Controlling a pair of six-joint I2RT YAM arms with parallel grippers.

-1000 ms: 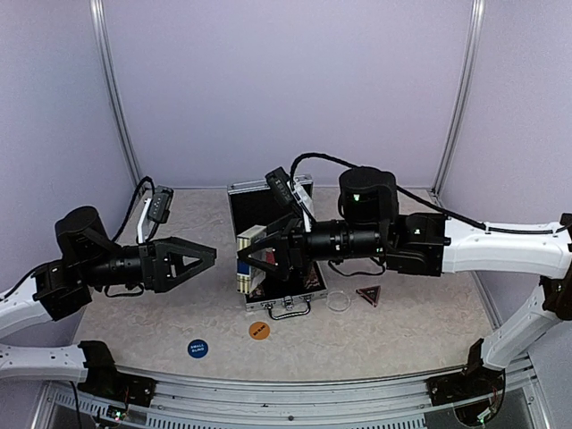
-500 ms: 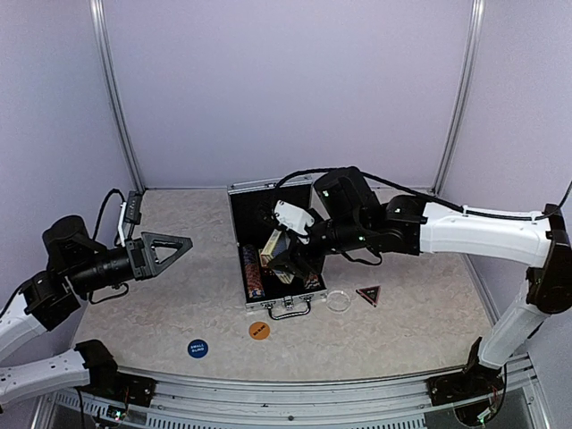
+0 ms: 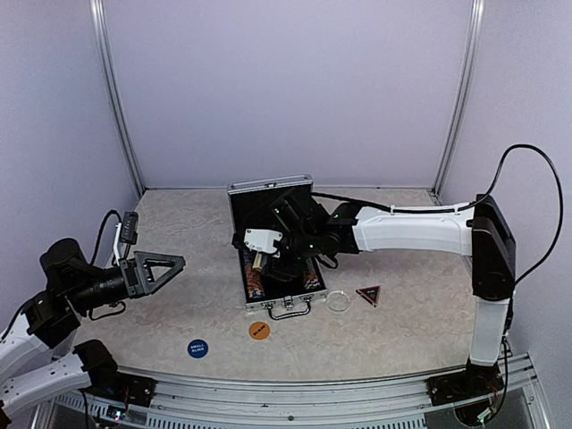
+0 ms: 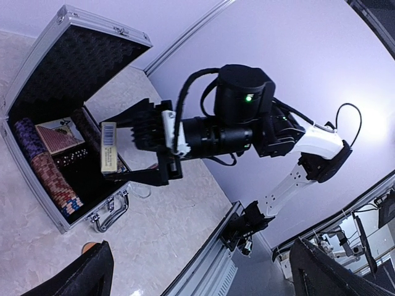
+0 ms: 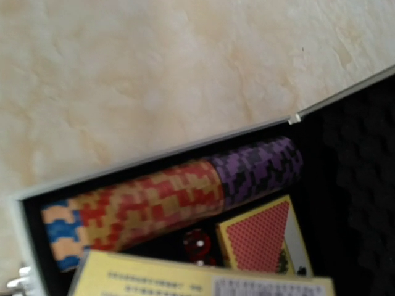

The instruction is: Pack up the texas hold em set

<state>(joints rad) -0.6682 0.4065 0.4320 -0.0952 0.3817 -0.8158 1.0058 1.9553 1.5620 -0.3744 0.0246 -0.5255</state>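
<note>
Right gripper (image 4: 126, 148) clutched the yellow card box (image 4: 108, 147); it needed to go flat into the silver metal case (image 3: 268, 183). Left gripper (image 3: 179, 262) gaped.

A pale beige counter (image 3: 161, 223) with a cloudy, marbled pattern forms the floor of the enclosure, and the right wrist view shows the same mottled cream surface close up. Behind it stands a plain lavender back panel (image 3: 286, 89), which meets a left side wall (image 3: 45, 116) and a right side wall (image 3: 527, 80) of the same colour. A slim silver post (image 3: 116, 98) rises at the back left corner and a second post (image 3: 459, 89) at the back right, both leaning outward in the top view. A silver metal rail (image 3: 295, 386) runs along the counter's near edge. In the left wrist view, some dark equipment (image 4: 364, 222) lies beyond that rail, too small to make out.
</note>
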